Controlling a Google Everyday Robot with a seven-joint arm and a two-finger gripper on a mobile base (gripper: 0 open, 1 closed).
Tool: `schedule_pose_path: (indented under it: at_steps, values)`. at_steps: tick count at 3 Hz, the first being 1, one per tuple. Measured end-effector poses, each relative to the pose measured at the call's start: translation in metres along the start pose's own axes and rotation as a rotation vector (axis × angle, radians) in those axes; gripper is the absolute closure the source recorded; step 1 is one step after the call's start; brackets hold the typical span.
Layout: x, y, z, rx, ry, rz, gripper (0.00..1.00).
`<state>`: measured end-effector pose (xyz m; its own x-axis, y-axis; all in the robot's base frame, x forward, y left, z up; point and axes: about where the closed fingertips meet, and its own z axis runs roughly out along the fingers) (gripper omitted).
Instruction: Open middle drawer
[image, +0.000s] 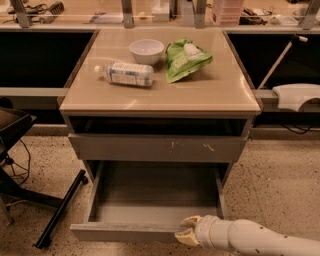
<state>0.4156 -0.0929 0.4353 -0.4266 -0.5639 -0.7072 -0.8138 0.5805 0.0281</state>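
A black chair base (60, 210) stands on the floor left of the bench (225, 95), which carries a bottle (125, 74) lying flat, a white bowl (146, 51) and a green bag (185, 60). Under a scratched drawer front (155, 148), the middle drawer (120, 232) stands pulled well out. At its front right, the claw (187, 230) opens at the front's rim

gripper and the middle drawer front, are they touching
Touching. The camera view shows the gripper at the lower right, its fingers opening at the top edge of the pulled-out middle drawer front, with no gap visible.
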Motion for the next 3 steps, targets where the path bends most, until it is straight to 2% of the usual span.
schedule_pose_path:
  at_steps: [2,3]
  values:
    - [0.0,0.0,0.0,0.0,0.0,0.0,0.11]
    - [0.0,0.0,0.0,0.0,0.0,0.0,0.0]
